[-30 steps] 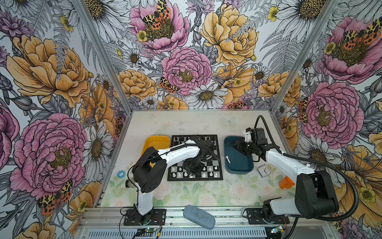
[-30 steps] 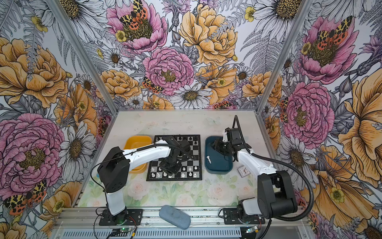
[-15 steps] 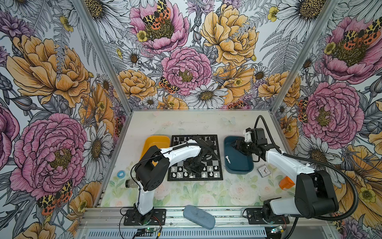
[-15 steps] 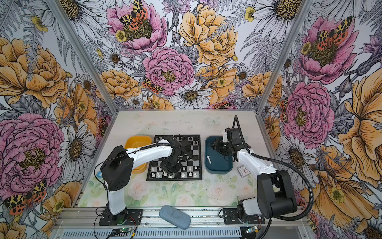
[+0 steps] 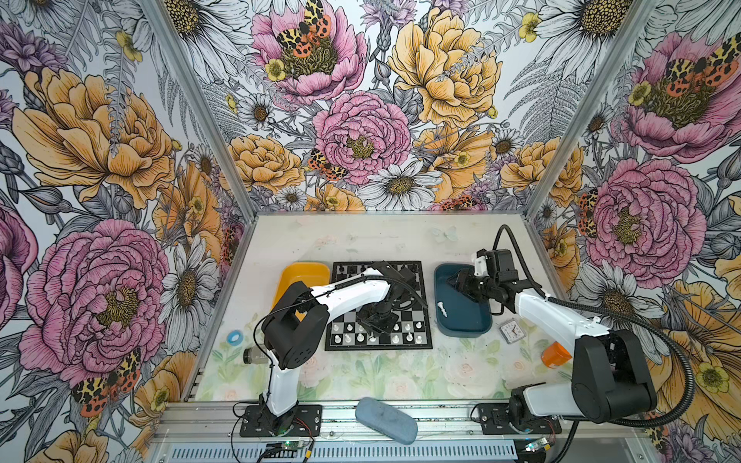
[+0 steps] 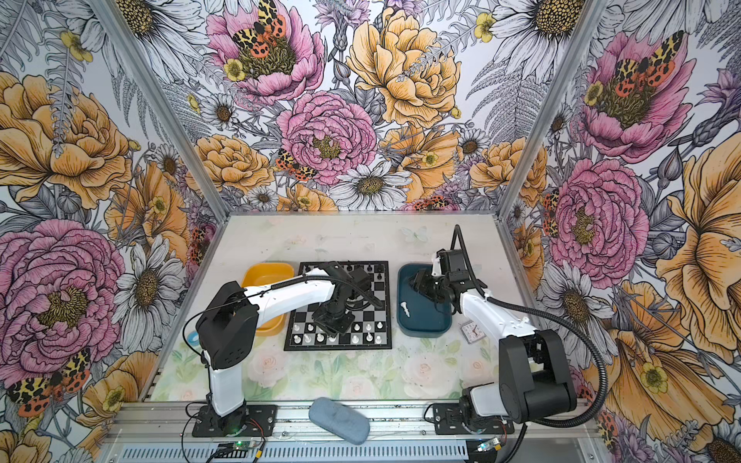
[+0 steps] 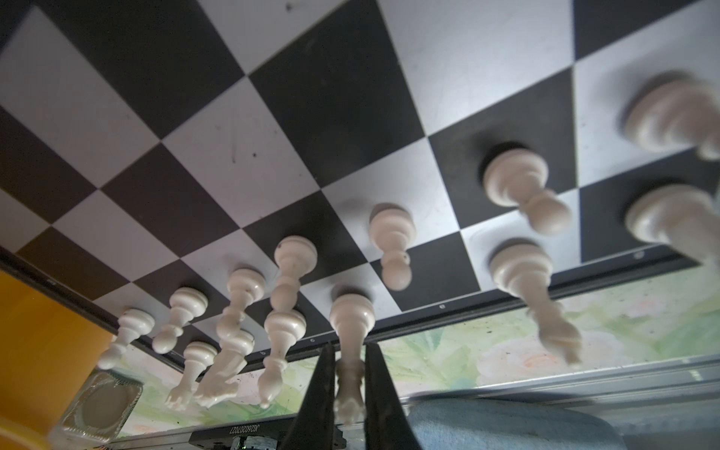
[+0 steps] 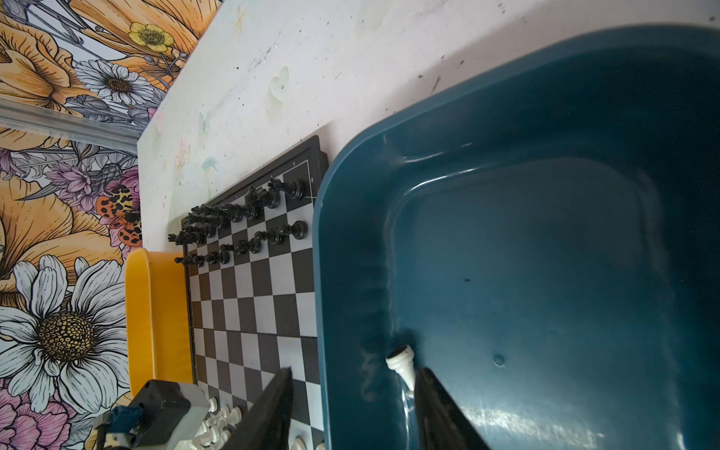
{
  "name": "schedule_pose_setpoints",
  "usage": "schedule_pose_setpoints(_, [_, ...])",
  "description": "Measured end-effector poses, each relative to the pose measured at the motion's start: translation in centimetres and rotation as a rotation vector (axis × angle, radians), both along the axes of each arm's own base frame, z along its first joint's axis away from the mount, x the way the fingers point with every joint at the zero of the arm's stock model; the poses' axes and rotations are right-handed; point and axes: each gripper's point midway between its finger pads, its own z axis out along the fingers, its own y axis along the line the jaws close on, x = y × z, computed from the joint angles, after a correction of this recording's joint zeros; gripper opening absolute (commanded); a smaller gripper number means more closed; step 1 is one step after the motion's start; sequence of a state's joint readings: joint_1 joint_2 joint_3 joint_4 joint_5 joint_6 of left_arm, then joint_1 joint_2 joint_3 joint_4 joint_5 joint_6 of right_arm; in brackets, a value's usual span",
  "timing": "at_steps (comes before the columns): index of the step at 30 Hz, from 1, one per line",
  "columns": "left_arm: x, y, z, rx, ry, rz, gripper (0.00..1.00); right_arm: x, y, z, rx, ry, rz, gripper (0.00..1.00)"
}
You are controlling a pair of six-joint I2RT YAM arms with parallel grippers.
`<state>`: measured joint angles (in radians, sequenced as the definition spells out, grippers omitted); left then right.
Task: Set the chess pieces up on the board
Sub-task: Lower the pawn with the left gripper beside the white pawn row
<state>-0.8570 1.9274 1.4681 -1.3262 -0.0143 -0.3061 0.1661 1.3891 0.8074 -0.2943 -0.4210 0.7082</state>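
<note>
Left gripper (image 7: 349, 348) is clamped on the upper stem of a tall white piece (image 7: 352, 311). The piece stands upright, long axis square to the board (image 5: 381, 346), round base down on an edge-row square and crown up between the black fingers (image 7: 319, 385). Right gripper (image 8: 354, 376) has its jaws spread with nothing between them, hanging over the rim of the blue tray (image 5: 461, 330). One fallen white piece (image 8: 401, 364) lies on its side on the tray floor, disc base pointing away from the gripper, stem just beside one finger; I can't tell whether they touch. The other white pieces (image 5: 408, 326) stand upright in the board's two near rows and the black pieces (image 8: 241, 212) in the two far rows. The pieces are lathe-turned shapes in smooth plastic, and the board is flat black and silver-grey squares with faint scuffs. Both trays are glossy with rounded corners; the yellow tray (image 5: 304, 272) sits on the board's other side. A white serial string (image 7: 243, 429) on a black strip is upside down and not safely readable.
</note>
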Motion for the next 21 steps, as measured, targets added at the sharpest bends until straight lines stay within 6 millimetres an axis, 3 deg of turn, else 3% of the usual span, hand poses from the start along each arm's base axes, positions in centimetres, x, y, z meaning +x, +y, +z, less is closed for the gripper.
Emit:
schedule_pose_setpoints(19, [-0.04, 0.05, -0.3, 0.008, 0.007, 0.0, 0.0, -0.02, -0.01, -0.03, 0.0, 0.001, 0.0, 0.52])
schedule_pose_setpoints(21, [-0.05, 0.05, -0.3, 0.008, 0.007, 0.0, 0.08, -0.02, -0.01, -0.03, 0.0, 0.001, 0.0, 0.52])
